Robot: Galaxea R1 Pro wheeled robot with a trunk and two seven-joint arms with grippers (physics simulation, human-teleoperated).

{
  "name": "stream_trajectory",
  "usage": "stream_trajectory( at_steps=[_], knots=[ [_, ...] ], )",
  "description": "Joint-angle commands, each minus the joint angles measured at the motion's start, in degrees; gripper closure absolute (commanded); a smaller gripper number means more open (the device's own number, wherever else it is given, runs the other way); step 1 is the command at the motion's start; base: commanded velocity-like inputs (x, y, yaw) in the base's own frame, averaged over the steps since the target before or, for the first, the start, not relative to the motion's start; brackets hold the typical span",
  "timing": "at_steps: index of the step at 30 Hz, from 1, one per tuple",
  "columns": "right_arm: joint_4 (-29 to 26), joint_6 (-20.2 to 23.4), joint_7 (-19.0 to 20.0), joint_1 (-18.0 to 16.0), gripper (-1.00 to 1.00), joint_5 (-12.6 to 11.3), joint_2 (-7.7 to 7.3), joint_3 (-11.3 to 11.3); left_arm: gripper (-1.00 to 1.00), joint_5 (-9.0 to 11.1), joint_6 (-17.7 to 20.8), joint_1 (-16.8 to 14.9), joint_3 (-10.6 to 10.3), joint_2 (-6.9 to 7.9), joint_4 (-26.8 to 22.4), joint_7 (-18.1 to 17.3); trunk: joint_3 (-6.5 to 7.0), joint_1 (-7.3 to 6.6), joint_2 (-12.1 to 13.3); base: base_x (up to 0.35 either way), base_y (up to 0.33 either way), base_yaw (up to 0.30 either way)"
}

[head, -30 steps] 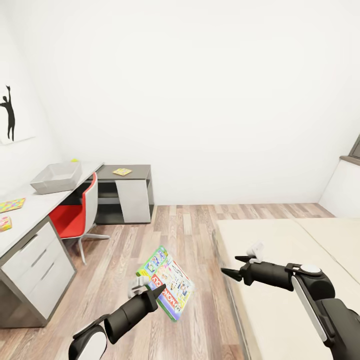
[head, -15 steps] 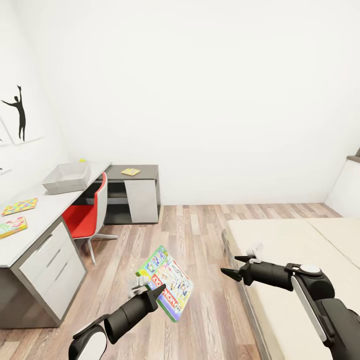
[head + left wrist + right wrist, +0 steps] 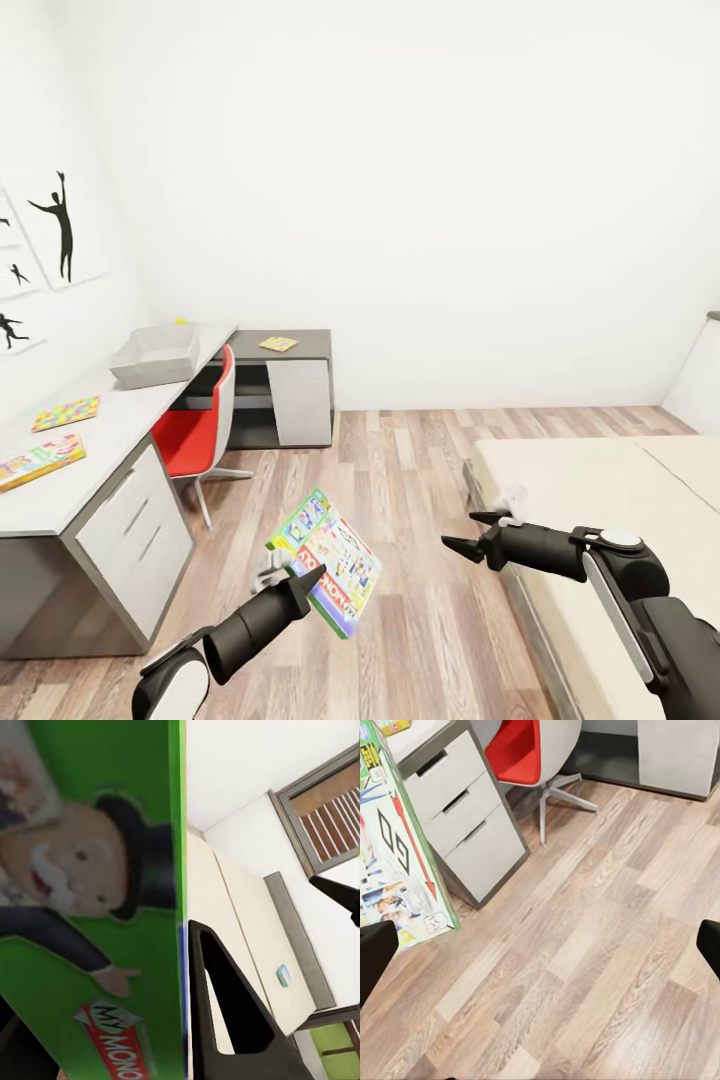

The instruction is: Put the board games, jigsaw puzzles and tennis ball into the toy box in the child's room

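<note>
My left gripper (image 3: 298, 578) is shut on a white-green board game (image 3: 327, 561), held tilted above the wood floor. In the left wrist view its green printed face (image 3: 90, 900) lies against one dark finger (image 3: 225, 1012). My right gripper (image 3: 467, 532) hangs open and empty beside the bed (image 3: 600, 480); its wrist view has the held game (image 3: 390, 855) at one edge. On the table (image 3: 120, 430) at the left stand the grey toy box (image 3: 155, 355), the tennis ball (image 3: 181, 321) behind it, a jigsaw puzzle (image 3: 67, 412) and another board game (image 3: 40, 462). A second puzzle (image 3: 278, 344) lies on the dark section.
A red chair (image 3: 195, 430) stands tucked at the desk's inner corner. White drawer fronts (image 3: 465, 825) face the open wood floor (image 3: 400, 470) between desk and bed. Black silhouette pictures (image 3: 60, 225) hang on the left wall.
The whole view has swung left, so the desk, chair and wall pictures sit further right in the picture. Both arms keep their pose, the left still holding the game.
</note>
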Motion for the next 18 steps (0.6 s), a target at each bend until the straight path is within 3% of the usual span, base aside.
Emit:
stream_trajectory(
  at_steps=[1,10,18],
  knots=[
    [0.0,0.5,0.0,-0.1,-1.00,-0.4,0.00,0.0,1.00,0.6,0.3,-0.1,0.1,0.02,0.0,0.0,-0.13,0.04,-0.1,0.000,0.295,0.000],
    [0.0,0.5,0.0,-0.1,-1.00,-0.4,-0.26,0.0,1.00,0.6,0.4,-0.1,0.7,-0.04,-0.1,-0.1,-0.13,0.04,-0.1,0.036,0.292,0.000],
    [0.0,0.5,0.0,-0.1,-1.00,-0.4,-0.07,0.0,1.00,1.0,0.8,-0.4,0.7,-0.16,-0.2,-0.2,-0.13,0.04,-0.1,0.211,0.166,0.000]
  ],
)
